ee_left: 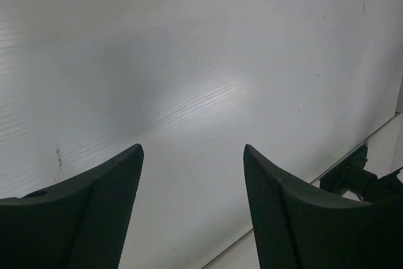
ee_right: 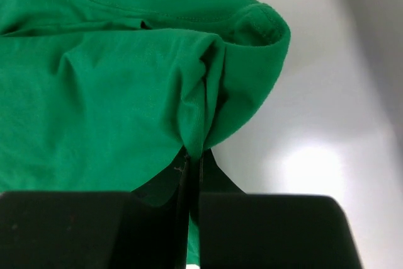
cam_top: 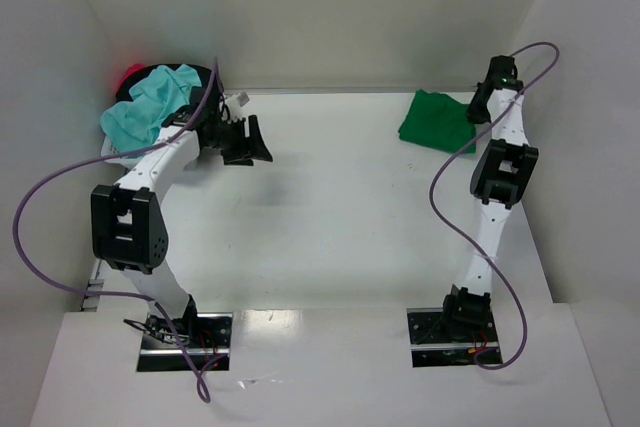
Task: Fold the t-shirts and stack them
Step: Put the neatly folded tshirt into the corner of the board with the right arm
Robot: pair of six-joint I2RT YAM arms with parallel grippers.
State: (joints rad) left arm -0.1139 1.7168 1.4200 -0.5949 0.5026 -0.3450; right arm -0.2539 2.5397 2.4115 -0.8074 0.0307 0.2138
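A bright green t-shirt lies folded at the far right of the table. My right gripper is at its right edge, shut on a pinched fold of the green t-shirt; the cloth bunches at my closed fingertips. At the far left a pile holds a light turquoise t-shirt over a black one and a red/pink one. My left gripper is open and empty just right of that pile; in the left wrist view its spread fingers show only bare table.
White walls enclose the table at the back, left and right. A small white basket edge shows under the pile. Purple cables loop beside both arms. The right arm's base shows in the left wrist view.
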